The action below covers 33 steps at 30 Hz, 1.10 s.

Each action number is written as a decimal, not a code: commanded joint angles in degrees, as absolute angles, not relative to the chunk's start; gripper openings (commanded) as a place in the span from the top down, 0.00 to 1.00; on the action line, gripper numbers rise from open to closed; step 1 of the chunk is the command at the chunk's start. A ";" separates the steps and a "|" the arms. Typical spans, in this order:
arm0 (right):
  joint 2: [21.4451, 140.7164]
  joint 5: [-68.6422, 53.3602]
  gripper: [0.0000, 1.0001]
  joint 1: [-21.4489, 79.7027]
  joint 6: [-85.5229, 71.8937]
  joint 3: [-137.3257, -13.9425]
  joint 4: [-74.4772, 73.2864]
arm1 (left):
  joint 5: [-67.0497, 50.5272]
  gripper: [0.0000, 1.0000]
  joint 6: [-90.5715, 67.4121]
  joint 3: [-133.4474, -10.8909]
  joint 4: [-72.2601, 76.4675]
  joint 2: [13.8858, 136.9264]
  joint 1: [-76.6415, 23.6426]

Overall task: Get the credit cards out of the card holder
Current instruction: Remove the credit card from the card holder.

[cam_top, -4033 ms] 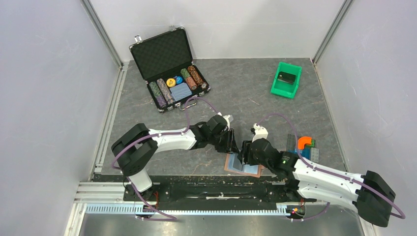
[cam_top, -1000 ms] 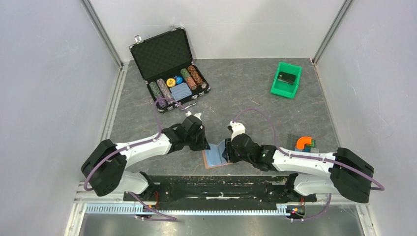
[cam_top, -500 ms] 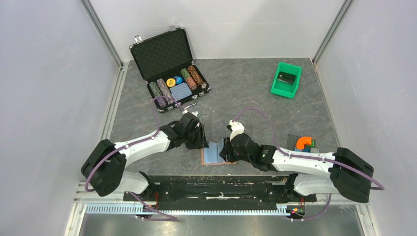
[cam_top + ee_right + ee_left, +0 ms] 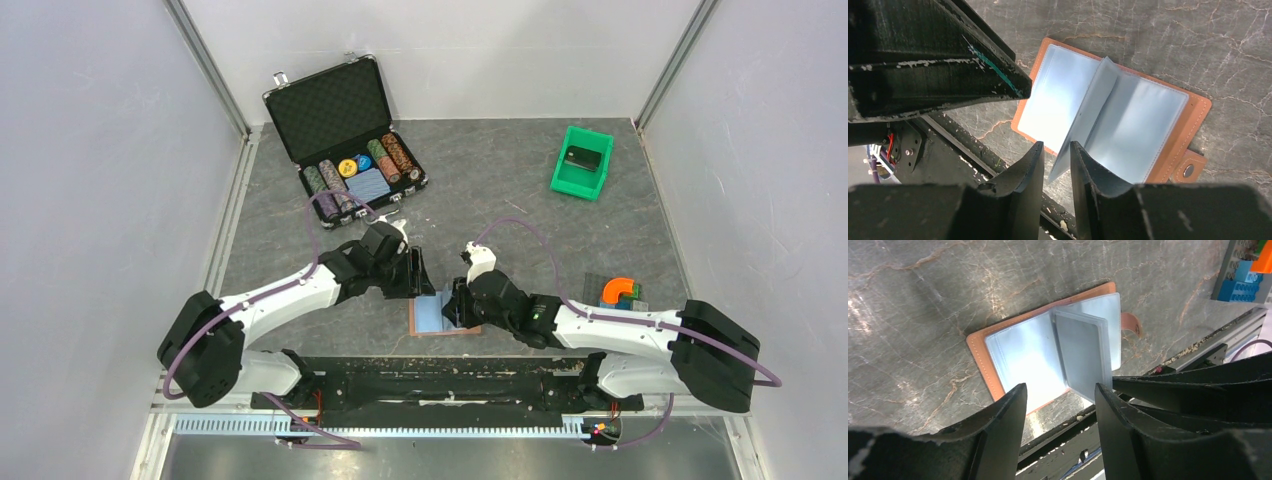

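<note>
Here, the flat brown bifold card holder (image 4: pixel 1193 125) lay open on the grey bench (image 4: pixel 520 220) by its near edge, one leaf raised, the left jaws apart and empty near it, the right jaws nearly closed about that leaf.

The left gripper (image 4: pixel 414 272) and right gripper (image 4: pixel 456 303) crowd together over the card holder (image 4: pixel 430 316), a narrow gap between them; farther out from the left gripper stands the chip case (image 4: pixel 345 140); farther out from the right gripper, bare table (image 4: pixel 500 190) reaches the green bin (image 4: pixel 582 162).
</note>
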State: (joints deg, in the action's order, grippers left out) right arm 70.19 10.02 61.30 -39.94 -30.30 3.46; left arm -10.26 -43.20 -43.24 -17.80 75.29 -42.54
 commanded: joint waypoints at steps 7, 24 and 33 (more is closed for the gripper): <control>68.66 10.49 0.86 61.53 -40.78 -29.22 7.56 | -14.68 0.40 -43.98 -43.27 -13.01 75.44 -42.58; 68.85 12.42 0.82 61.53 -40.91 -29.00 5.44 | -15.75 0.40 -43.77 -42.28 -11.05 78.53 -42.57; 69.18 12.14 0.77 61.54 -40.74 -29.05 4.79 | -17.26 0.39 -43.60 -43.55 -9.16 81.45 -42.63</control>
State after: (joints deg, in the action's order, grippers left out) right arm 69.80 10.83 61.30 -40.88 -29.30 5.08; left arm -15.33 -43.24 -42.35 -11.77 80.25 -42.57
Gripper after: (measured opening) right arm 0.209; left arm 0.605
